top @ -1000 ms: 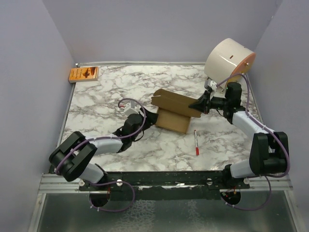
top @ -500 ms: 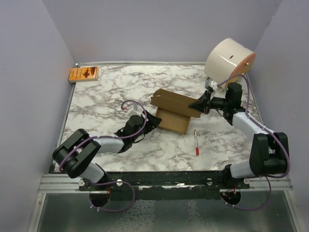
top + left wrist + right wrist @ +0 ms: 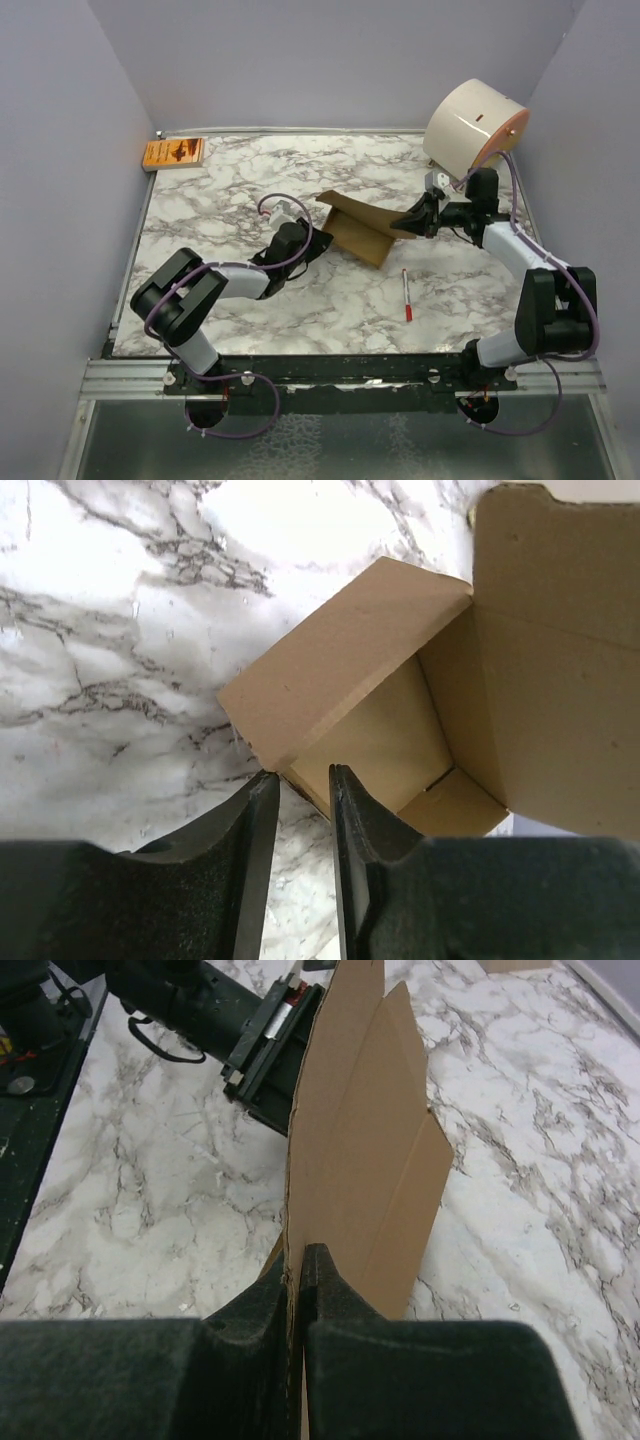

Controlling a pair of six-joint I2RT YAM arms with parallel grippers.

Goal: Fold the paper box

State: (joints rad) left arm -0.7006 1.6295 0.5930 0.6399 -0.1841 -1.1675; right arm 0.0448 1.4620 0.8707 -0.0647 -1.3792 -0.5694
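A brown cardboard paper box (image 3: 356, 234) lay mid-frame on the tabletop (image 3: 220, 195). Right fingers (image 3: 324, 1285) pinched its raised panel; left fingers (image 3: 252, 825), narrowly spread at a flap corner, could slip and crease it.

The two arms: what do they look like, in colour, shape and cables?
The left arm and the right arm have pale grey links and bulky black joints. A thin purple cable runs along each. The left gripper and right gripper have black tapered fingers.

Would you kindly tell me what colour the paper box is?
Plain brown, unprinted cardboard; the paper box shows best in the left wrist view.
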